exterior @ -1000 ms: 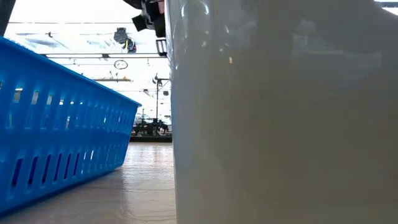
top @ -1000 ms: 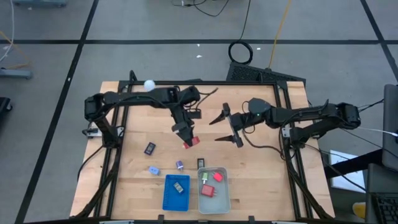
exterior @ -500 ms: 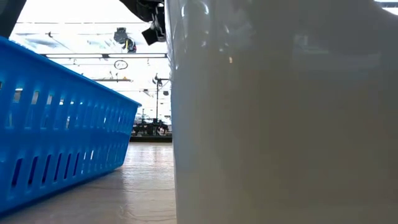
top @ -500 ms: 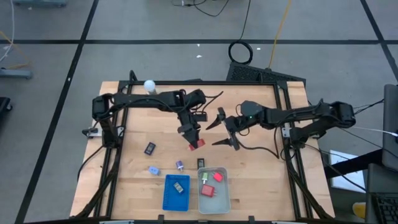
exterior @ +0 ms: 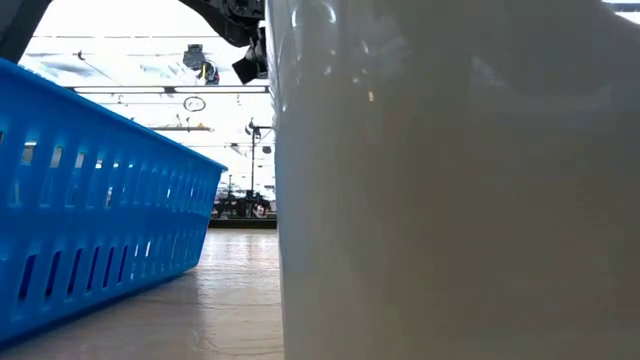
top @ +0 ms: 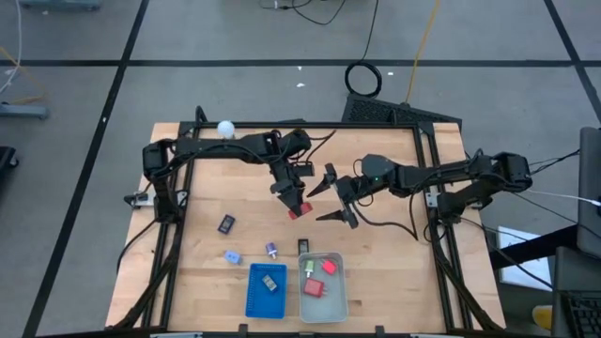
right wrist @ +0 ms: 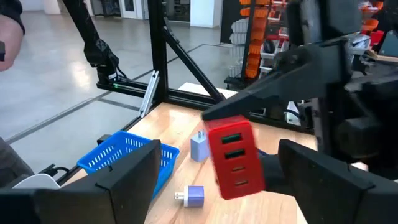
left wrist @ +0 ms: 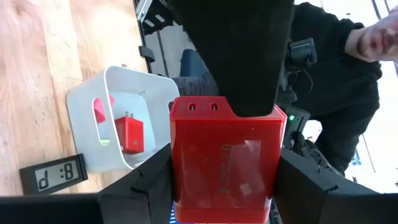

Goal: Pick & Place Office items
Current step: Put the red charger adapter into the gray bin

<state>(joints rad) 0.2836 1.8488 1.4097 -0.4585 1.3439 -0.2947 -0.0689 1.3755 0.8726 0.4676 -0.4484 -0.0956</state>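
Observation:
My left gripper (top: 293, 199) hangs over the middle of the table, shut on a red blocky office item (top: 299, 209). Just to its right my right gripper (top: 327, 201) stands open, its fingers spread on either side of the block's end without touching it. On the wood lie two small black items (top: 226, 224) (top: 304, 247), a light blue one (top: 232, 256) and a purple-topped one (top: 270, 250). The pale grey tray (top: 344, 291) holds red items (top: 315, 287) and a green one (top: 309, 267). My left gripper pinches the red block by two opposite sides (left wrist: 177, 180) between its two fingers (left wrist: 146, 186). The fingers come nearly level from the table's far left. The block sticks out past the fingertips, its slotted face (right wrist: 235, 163) toward my right gripper, lifted clear of the table.
A blue tray (top: 251, 296) with one item stands left of the grey tray at the near edge. A white ball on a base (top: 225, 129) sits at the far left. The two trays' walls (exterior: 450, 200) (exterior: 100, 200) fill the low view. A person stands at the table's near side.
My left gripper has carried the red block a little toward the table's right edge, still clear of the table. My right gripper has come toward the left, closer to the block, and has stayed open.

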